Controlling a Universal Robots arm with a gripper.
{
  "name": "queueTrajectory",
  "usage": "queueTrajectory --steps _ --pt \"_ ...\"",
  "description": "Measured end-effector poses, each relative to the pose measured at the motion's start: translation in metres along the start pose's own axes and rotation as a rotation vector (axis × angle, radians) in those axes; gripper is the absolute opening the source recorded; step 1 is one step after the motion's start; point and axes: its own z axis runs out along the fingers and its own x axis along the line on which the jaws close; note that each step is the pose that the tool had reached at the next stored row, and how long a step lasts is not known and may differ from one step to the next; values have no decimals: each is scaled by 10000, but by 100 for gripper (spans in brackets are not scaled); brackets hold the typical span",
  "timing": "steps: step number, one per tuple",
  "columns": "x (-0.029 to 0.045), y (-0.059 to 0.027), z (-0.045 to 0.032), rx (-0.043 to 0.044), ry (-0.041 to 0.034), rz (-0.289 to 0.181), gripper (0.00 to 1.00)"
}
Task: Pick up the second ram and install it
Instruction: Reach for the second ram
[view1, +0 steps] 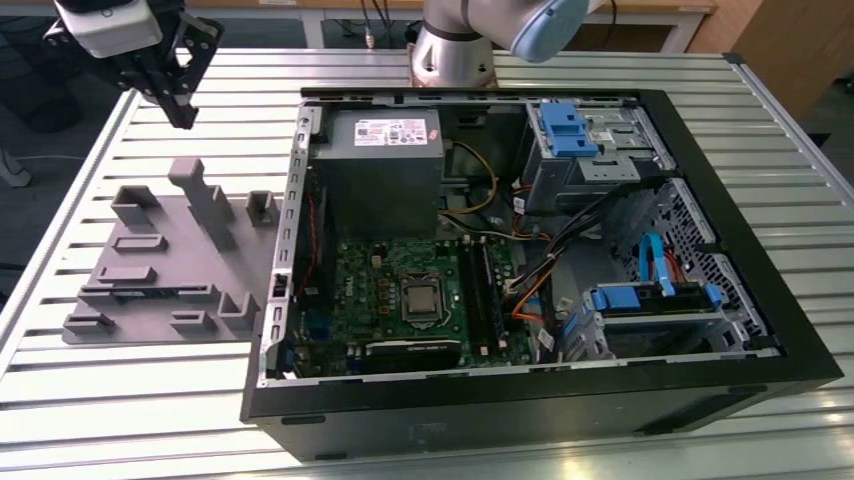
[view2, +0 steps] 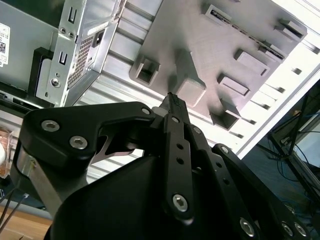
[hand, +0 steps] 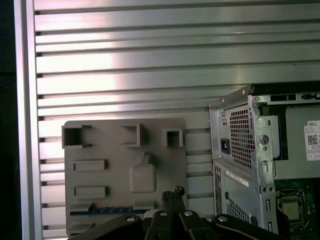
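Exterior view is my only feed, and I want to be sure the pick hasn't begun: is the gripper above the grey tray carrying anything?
Observer: No. In the second wrist view the gripper is shut with nothing in it.
Operator: Where is the second ram, then? I can't make it out.
Observer: In the first wrist view the second ram shows as a thin blue strip in a long slot of the grey tray.
Operator: Are the fingertips touching it?
Observer: No. In that view the fingertips hang above the tray, apart from the strip.
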Motion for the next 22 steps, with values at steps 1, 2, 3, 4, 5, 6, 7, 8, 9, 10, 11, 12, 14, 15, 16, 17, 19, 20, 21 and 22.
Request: queueTrajectory --steps 1,2,3,4,5,6,7,8,9,10,11,12,14,15,16,17,19,20,21,22 --pt "5 0 0 0 0 0 11" --pt "11 -1 1 0 0 1 11" --pt "17 -1 0 0 0 1 11" --pt "22 -2 1 -1 0 1 11" --pt "28 -2 1 0 0 0 11" --pt "34 -3 1 -1 -1 1 11" --pt "40 -3 2 -1 -1 0 11" --pt "45 -4 1 0 0 0 11" --pt "51 -4 2 0 0 1 11" --pt "58 -4 2 0 0 1 11" --pt "63 -5 2 -1 -1 0 11" --pt "69 -5 2 0 -1 0 11" --pt "80 -6 3 0 0 0 11" --pt "85 -7 3 0 0 0 11" --pt "91 -7 3 -1 0 0 11" --pt "95 -8 3 -1 0 0 11" --pt "104 -8 3 0 0 0 11" --pt "108 -8 3 0 0 0 11" --pt "113 -9 3 0 0 0 11" --pt "118 -9 4 0 -1 0 11"
